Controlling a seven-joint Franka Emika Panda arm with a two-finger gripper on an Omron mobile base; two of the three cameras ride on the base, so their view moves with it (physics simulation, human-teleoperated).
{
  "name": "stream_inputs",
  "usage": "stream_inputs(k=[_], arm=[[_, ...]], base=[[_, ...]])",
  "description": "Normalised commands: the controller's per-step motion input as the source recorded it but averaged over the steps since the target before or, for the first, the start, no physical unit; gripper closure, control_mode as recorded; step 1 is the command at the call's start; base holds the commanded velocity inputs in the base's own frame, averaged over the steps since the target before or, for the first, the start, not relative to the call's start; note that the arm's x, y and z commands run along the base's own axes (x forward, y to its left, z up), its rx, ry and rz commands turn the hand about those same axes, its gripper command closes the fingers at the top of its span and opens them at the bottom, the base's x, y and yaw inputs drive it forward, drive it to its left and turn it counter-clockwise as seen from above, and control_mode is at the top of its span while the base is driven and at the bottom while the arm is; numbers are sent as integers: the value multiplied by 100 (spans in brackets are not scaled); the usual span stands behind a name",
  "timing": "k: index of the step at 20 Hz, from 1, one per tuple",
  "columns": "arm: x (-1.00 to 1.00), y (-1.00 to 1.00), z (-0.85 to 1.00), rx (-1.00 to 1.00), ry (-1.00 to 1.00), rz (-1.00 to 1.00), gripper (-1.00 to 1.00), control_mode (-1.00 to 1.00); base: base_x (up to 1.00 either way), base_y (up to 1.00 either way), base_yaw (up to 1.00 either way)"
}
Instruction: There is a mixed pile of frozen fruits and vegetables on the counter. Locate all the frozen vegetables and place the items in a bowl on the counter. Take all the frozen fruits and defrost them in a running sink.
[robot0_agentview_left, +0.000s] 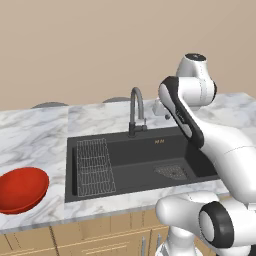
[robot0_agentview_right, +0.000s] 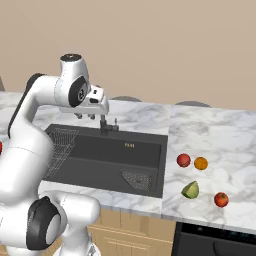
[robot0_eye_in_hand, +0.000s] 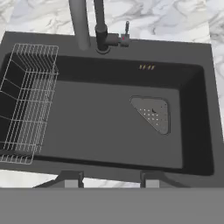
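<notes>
The mixed pile lies on the white marble counter (robot0_agentview_right: 220, 135) right of the sink (robot0_agentview_right: 107, 155). It holds a red ball (robot0_agentview_right: 183, 160) beside an orange ball (robot0_agentview_right: 201, 163), a green wedge (robot0_agentview_right: 190, 190) and another red ball (robot0_agentview_right: 221, 199) near the front edge. My gripper (robot0_agentview_right: 85, 117) hangs over the sink's basin in front of the tap (robot0_agentview_right: 104, 125), far left of the pile. It points down into the basin (robot0_eye_in_hand: 100, 122), open, its fingertips (robot0_eye_in_hand: 72, 179) spread apart and holding nothing. The red bowl (robot0_agentview_left: 22, 190) sits on the counter left of the sink. No water shows at the tap (robot0_agentview_left: 136, 110).
A wire grid rack (robot0_eye_in_hand: 26, 100) fills the sink's left part, and a drain cover (robot0_eye_in_hand: 153, 113) lies at its right. The tap's gooseneck (robot0_eye_in_hand: 78, 22) rises close to the hand. A dark appliance top (robot0_agentview_right: 220, 240) sits below the counter at the right.
</notes>
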Motion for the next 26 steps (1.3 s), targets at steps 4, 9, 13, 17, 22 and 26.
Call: stream_inputs(k=[4,9,13,17,22,26], arm=[[6,-17,-8,-2,3,-4,-100,-100],[4,-58,-14,-3,7,-12,-100,-100],[7,-74,-19,-3,7,-14,-100,-100],[15,-79,-18,-4,10,-15,-100,-100],[14,-73,-19,-6,11,-17,-100,-100],[13,-67,-20,-7,12,-18,-100,-100]], base=[[0,0,0],[0,0,0],[0,0,0],[0,0,0],[0,0,0],[0,0,0]])
